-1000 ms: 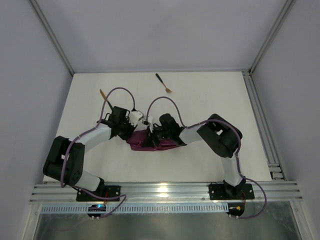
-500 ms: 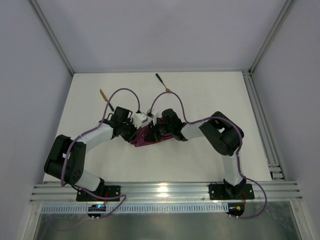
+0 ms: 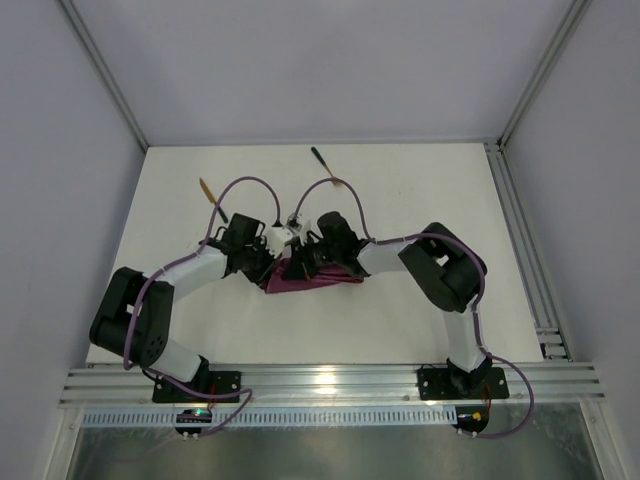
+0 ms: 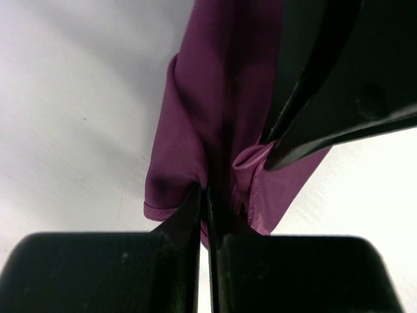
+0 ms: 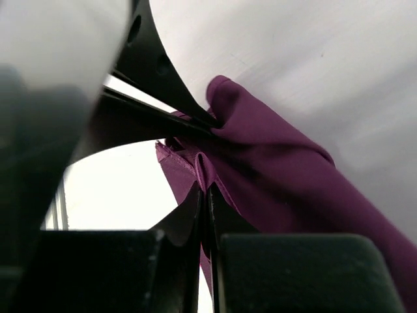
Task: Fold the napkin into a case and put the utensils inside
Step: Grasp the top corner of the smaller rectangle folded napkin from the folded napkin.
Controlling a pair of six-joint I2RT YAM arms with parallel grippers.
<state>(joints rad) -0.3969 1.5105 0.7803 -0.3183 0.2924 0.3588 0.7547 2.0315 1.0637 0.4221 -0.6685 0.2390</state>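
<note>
The white counter [image 3: 430, 200] carries everything. The left arm [image 3: 190, 270] and the right arm [image 3: 440, 265] both bow outward at the elbow. Their forearms angle in toward the middle of the counter, and the wrists come nearly together there, tilted down over the cloth.

The napkin [image 3: 292, 285] lies about mid-counter, bunched into a lumpy magenta heap under the wrists. It is not yet a flat case. In the wrist views it hangs in loose folds [image 4: 195, 98], with a hemmed edge showing.

The left pincer [image 4: 203, 199] is clamped tight on a fold of the cloth. The right pincer [image 5: 205, 195] is pressed together on the hem just beside it. The two pincers are very close to each other.

The step in hand looks like a fold carried by both arms. To do it well:
- Keep the two grips level.
- Draw them slightly apart so the held edge goes taut.
- Sweep the edge over in one even pass.
- Lay it flat on the counter before releasing.

With the pincers this close there is a risk of them knocking together, or of the slack cloth creasing crookedly.

The utensils wait well apart from the cloth. One utensil [image 3: 209, 193] is toward the far left corner. The other utensil [image 3: 320, 159] is near the middle of the far edge, its gold end partly behind a cable.
</note>
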